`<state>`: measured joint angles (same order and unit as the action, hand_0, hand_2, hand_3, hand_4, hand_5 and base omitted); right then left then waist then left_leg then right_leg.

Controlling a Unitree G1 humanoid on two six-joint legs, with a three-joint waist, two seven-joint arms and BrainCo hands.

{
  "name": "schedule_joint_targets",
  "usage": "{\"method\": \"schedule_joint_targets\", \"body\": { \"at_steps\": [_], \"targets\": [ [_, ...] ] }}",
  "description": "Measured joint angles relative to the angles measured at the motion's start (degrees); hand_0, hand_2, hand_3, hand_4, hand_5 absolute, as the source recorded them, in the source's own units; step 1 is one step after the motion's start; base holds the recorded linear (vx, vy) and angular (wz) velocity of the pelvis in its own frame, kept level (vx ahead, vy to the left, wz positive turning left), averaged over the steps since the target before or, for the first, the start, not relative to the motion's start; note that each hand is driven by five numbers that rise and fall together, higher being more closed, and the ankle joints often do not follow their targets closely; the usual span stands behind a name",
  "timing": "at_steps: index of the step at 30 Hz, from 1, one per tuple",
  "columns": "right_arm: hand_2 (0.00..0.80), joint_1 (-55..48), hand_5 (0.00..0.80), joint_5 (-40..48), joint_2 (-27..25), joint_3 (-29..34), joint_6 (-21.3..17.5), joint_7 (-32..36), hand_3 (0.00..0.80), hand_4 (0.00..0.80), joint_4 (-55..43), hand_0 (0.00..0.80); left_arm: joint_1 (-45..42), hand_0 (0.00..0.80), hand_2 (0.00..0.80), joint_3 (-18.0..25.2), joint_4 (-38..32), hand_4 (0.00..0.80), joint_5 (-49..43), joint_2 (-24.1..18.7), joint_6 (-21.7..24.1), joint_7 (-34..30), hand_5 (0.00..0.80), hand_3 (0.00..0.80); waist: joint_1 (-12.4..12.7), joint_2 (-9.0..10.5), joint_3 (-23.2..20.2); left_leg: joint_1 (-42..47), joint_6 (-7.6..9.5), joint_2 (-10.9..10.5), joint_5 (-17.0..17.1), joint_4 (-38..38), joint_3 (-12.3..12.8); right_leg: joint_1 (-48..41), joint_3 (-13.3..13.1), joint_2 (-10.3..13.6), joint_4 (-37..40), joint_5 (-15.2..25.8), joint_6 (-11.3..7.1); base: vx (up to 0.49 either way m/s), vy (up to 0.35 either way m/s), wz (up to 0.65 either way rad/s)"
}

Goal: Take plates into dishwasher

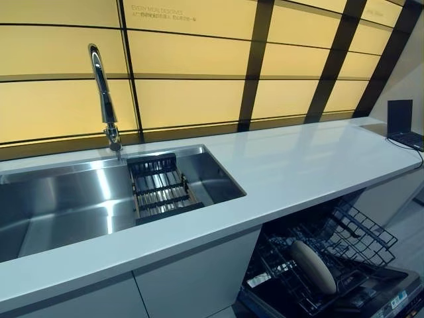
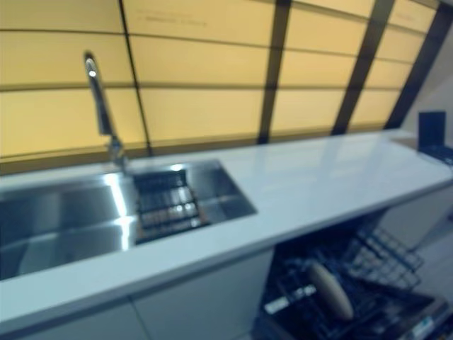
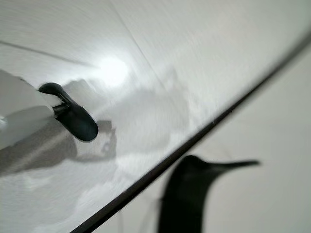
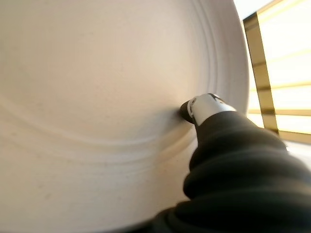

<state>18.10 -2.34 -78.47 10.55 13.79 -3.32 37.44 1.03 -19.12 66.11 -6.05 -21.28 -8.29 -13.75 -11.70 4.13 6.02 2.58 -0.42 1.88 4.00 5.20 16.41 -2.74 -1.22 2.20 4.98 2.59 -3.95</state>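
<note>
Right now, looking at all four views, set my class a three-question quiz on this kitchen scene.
1. True or false: a plate already stands in the open dishwasher rack.
2. What fills the right wrist view, pressed by the right hand?
A. a bowl
B. a pale plate
C. a cup
3. What sits inside the sink below the faucet?

Key: 1 true; 2 B; 3 a dark drying rack.

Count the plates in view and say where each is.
2. One plate stands on edge in the open dishwasher's rack. Another plate fills the right wrist view, against the right hand. More may be hidden.
</note>
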Motion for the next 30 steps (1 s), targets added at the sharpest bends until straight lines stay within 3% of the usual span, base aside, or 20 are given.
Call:
{"method": "schedule_joint_targets", "body": {
  "at_steps": [8, 15, 25, 30],
  "targets": [
    [0.800, -0.05, 0.800, 11.94, 7.24, -0.09, 0.48, 4.14, 0.800, 0.800, -1.51, 0.800, 1.40, 0.000, 0.000, -0.75, -0.02, 0.000, -0.04, -0.06, 0.59, -0.50, 0.000, 0.000, -0.97, -0.84, 0.60, 0.72, -0.26, 0.35, -0.74, 0.04, 3.53, 1.14, -1.41, 0.07, 0.06, 0.69, -0.32, -0.045, -0.065, -0.22],
    [0.800, -0.08, 0.800, 14.19, 9.66, -0.09, 1.35, 4.14, 0.800, 0.800, -2.78, 0.800, 1.82, 0.000, 0.000, -0.98, -0.26, 0.000, -0.05, 0.07, 1.96, -0.50, 0.000, 0.000, -1.83, -3.62, 2.38, 0.59, -0.49, 0.49, -0.94, 0.00, 3.88, 2.04, -1.49, -0.05, 0.07, 0.99, 0.11, -0.041, -0.036, -0.13],
    [0.800, -0.32, 0.800, 15.21, 13.45, -0.10, 2.75, 4.06, 0.800, 0.800, -3.83, 0.800, 2.57, 0.000, 0.000, -1.02, -0.71, 0.000, -2.15, 0.08, 3.23, -0.45, 0.000, 0.000, -3.22, -4.56, 3.26, 0.72, -0.67, 0.56, -1.09, 0.02, 3.86, 2.03, -1.45, -0.07, 0.12, 0.97, 0.13, 0.003, -0.039, -0.01],
    [0.800, -0.32, 0.800, 14.75, 13.46, -0.10, 2.50, 1.91, 0.800, 0.800, -7.15, 0.800, 2.59, 0.000, 0.000, -2.15, -1.99, 0.000, -2.15, 0.15, 4.05, -0.43, 0.000, 0.000, -3.31, -6.00, 4.12, 0.72, -0.68, 0.59, -1.09, 0.04, 3.89, 2.09, -1.44, -0.05, 0.12, 0.97, 0.13, -0.017, -0.024, -0.01]
  ]
}}
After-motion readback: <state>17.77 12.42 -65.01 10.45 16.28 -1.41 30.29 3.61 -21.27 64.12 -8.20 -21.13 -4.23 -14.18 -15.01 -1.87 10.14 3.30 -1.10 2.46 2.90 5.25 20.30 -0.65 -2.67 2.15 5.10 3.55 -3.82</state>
